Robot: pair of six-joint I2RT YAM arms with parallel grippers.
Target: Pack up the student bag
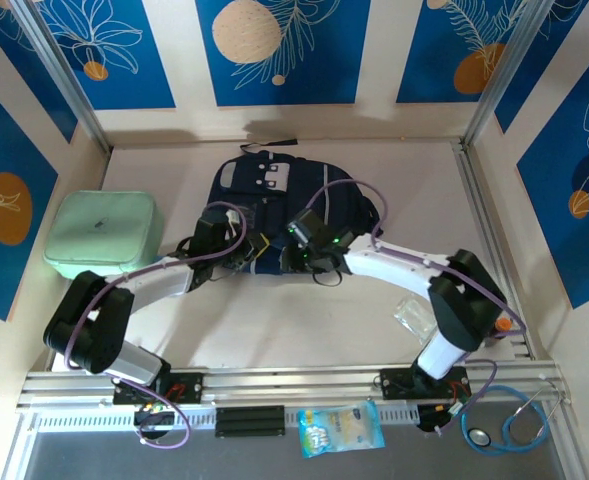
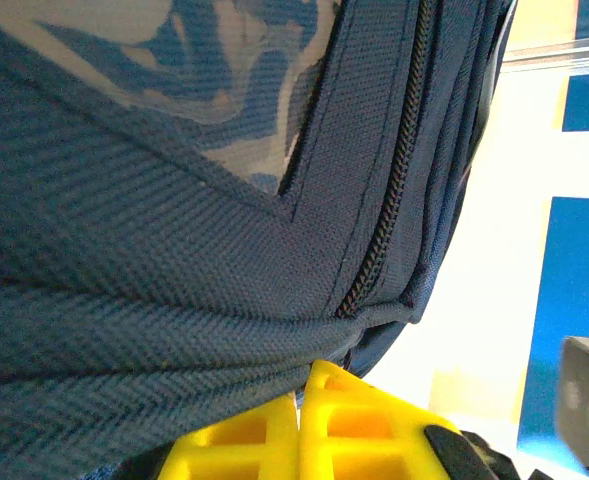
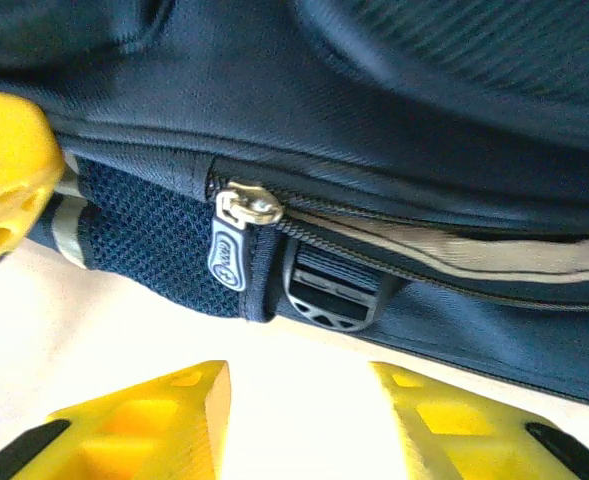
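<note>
Where the left pincer [image 2: 299, 388] is clenched on a fold of the student bag [image 1: 259, 195], the right pincer [image 3: 296, 400] stands released, facing a zipper pull [image 3: 231, 240]. The bag lies toward the back of the pale counter [image 1: 274, 325] — a mint case [image 1: 104, 235] to its left — ringed by blue leaf-patterned wall panels [image 1: 274, 50].

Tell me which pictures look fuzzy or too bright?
Top external: evenly lit, student bag clear. Left wrist: fabric weave sharp, background washed out. Right wrist: zipper pull sharp, right gripper's fingers soft, table glaring.
</note>
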